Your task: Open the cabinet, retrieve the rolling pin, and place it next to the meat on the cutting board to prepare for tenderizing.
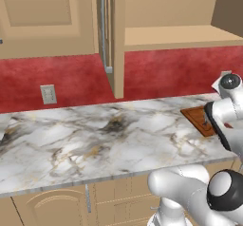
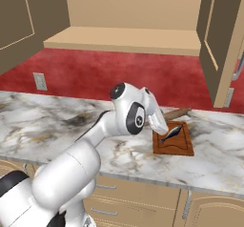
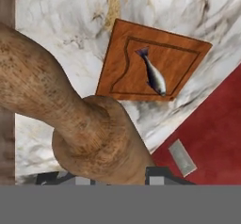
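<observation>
Gripping the rolling pin between its fingers, pincer above marble counter, cutting board with meat beyond.

Even, bright rendered light; no glare.
Soft shadow darkens the cabinet interior; the rolling pin looms close, coarse-textured.

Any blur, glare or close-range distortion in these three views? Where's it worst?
Hand view: the rolling pin sits so close to the lens that it looms oversized with soft grain, while the cutting board and meat beyond stay crisp. Right base view: flat, even rendered light, no glare, only a faint shadow by the board. Left base view: sharp marble veining on the counter, no blur.
</observation>
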